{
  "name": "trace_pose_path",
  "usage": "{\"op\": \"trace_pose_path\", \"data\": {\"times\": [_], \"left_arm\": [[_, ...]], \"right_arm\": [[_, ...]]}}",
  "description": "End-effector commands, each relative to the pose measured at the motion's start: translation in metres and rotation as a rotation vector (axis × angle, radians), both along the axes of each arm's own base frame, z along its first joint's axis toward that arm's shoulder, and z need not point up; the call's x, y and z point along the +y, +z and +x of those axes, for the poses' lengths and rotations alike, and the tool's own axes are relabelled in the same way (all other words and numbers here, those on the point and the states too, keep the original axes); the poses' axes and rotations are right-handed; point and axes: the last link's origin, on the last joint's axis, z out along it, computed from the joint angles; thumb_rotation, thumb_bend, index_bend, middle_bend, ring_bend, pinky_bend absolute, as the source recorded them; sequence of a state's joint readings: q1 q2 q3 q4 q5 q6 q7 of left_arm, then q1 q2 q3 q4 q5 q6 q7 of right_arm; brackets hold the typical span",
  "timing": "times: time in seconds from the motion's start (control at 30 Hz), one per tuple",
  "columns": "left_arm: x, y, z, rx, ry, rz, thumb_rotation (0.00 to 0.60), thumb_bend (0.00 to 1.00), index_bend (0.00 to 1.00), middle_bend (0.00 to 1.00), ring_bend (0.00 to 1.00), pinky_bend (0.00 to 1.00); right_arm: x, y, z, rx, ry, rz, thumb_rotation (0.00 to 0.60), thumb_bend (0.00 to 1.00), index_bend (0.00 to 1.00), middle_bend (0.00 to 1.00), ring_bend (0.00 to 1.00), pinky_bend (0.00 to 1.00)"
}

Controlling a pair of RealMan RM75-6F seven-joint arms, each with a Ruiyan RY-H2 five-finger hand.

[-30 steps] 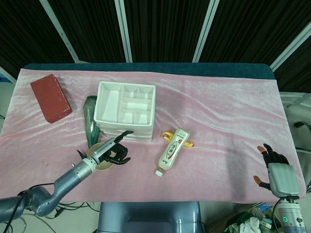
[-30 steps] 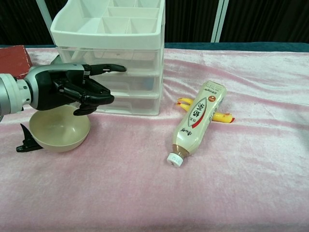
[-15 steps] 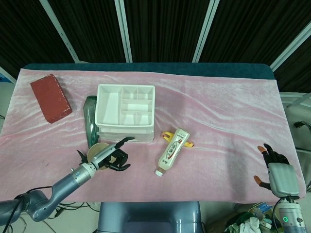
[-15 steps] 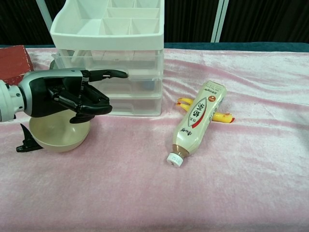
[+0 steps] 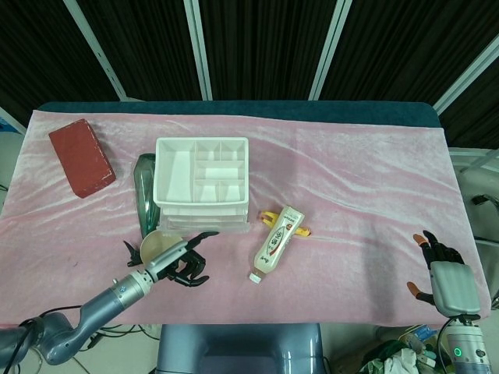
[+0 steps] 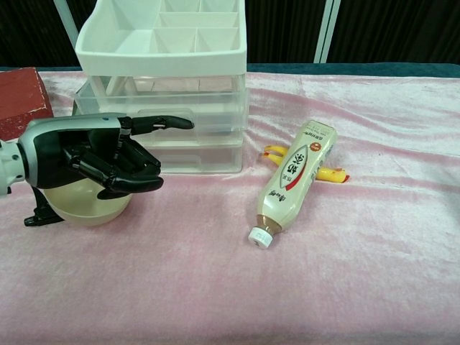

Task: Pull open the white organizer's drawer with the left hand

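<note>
We see the left hand (image 6: 93, 158) in front of the white organizer (image 6: 167, 68), one finger stretched to the top drawer (image 6: 169, 108), which juts forward, the others curled holding nothing. The right hand (image 5: 440, 269) hovers spread and empty at the table's near right corner.

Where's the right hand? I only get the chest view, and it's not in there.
Observer: The right hand hovers at the table's near right corner, at the cloth's edge, well away from the bottle. Its fingers are spread and it holds nothing.
Operator: Anything left of the organizer, behind the bowl? The left hand blocks that for me.
Observer: Yes. A dark green object lies along the organizer's left side, just behind the bowl. The left hand is in front of both, not touching the green object.
</note>
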State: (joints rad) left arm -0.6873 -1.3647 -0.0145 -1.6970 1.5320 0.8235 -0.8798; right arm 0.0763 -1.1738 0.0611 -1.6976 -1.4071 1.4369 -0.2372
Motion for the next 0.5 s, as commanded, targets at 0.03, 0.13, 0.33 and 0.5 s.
{"op": "trace_pose_path", "data": {"times": [0.03, 0.13, 0.33, 0.5], "left_arm": [[-0.004, 0.000, 0.000, 0.005, -0.012, -0.006, 0.600, 0.35, 0.07, 0.78, 0.79, 0.84], [-0.010, 0.000, 0.000, 0.005, -0.024, -0.009, 0.600, 0.35, 0.07, 0.78, 0.79, 0.84], [-0.021, 0.002, -0.002, 0.009, -0.046, -0.019, 0.600, 0.35, 0.07, 0.78, 0.79, 0.84], [-0.027, 0.003, -0.003, 0.010, -0.067, -0.026, 0.600, 0.35, 0.07, 0.78, 0.79, 0.84]], "right_arm": [[0.000, 0.000, 0.000, 0.000, 0.000, 0.000, 0.600, 0.10, 0.16, 0.08, 0.19, 0.21], [0.000, 0.000, 0.000, 0.000, 0.000, 0.000, 0.600, 0.10, 0.16, 0.08, 0.19, 0.21], [0.000, 0.000, 0.000, 0.000, 0.000, 0.000, 0.600, 0.10, 0.16, 0.08, 0.19, 0.21], [0.000, 0.000, 0.000, 0.000, 0.000, 0.000, 0.600, 0.10, 0.16, 0.08, 0.19, 0.21]]}}
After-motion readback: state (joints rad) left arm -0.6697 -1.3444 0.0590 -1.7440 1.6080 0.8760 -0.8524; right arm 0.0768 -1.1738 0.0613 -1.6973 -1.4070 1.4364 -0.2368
